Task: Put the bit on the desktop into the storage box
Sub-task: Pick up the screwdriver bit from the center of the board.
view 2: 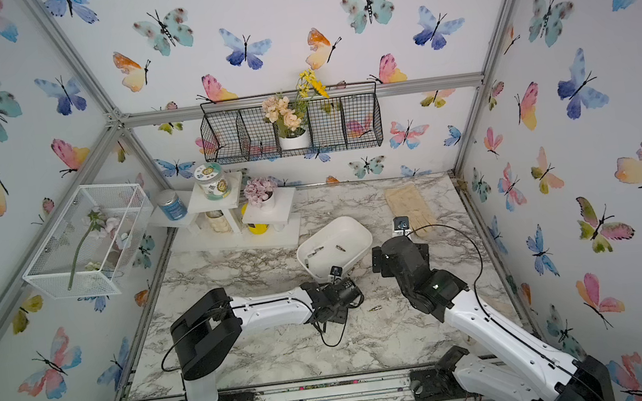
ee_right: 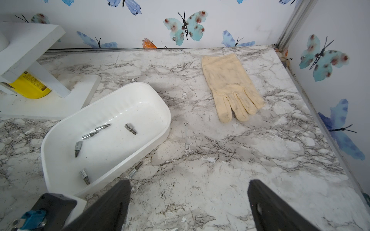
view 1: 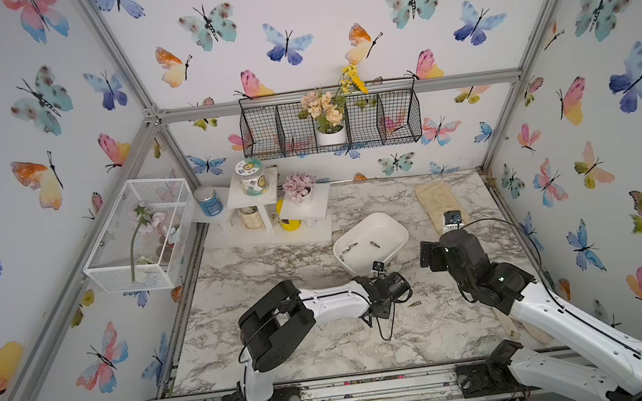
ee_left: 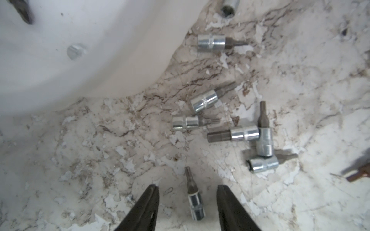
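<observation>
Chipped marble desktop (view 1: 327, 344), butterfly-papered walls (view 1: 334, 43)

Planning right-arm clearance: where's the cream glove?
In both top views the cream fabric glove lies flat on the white marble-patterned desktop near its far right corner, beyond and right of the shallow white plastic storage box and ahead of the right tool.

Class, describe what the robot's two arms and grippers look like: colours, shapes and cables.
Both arms match: the left arm and right arm have smooth white shells between bulky black joint housings, with thin black cables looping outside. The left gripper and right gripper each carry two dark, tapering fingers.
</observation>
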Tool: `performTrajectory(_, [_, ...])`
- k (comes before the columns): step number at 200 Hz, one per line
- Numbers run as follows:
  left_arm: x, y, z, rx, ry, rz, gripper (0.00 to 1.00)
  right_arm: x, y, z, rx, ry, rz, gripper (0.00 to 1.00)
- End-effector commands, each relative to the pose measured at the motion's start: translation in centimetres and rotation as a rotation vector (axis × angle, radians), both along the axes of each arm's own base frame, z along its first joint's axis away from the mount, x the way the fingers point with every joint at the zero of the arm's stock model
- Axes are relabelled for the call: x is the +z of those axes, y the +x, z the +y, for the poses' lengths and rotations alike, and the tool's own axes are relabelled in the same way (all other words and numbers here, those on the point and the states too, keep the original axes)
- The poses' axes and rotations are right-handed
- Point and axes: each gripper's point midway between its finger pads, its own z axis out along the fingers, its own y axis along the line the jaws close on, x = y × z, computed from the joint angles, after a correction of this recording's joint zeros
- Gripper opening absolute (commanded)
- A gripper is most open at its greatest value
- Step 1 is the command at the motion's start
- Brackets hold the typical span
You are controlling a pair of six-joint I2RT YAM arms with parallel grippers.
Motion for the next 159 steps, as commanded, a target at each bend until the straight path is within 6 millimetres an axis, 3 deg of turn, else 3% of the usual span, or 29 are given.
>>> performTrajectory(1, [-1.0, -1.2, 1.3, -0.004, 0.041, 0.051, 0.47, -0.4, -0.3, -0.7, -0.023, -0.010, 0.004, 0.97])
performTrajectory(65, [-1.3, -1.7, 2.1, 0.011, 0.046, 0.065, 0.24, -0.3, -0.2, -0.6, -0.019, -0.006, 0.002, 0.97])
performTrajectory(159, [-0.7, -1.8, 2.3, 0.012, 0.027, 0.054, 0.08, -0.1, -0.2, -0.5, -0.017, -0.008, -0.002, 0.97])
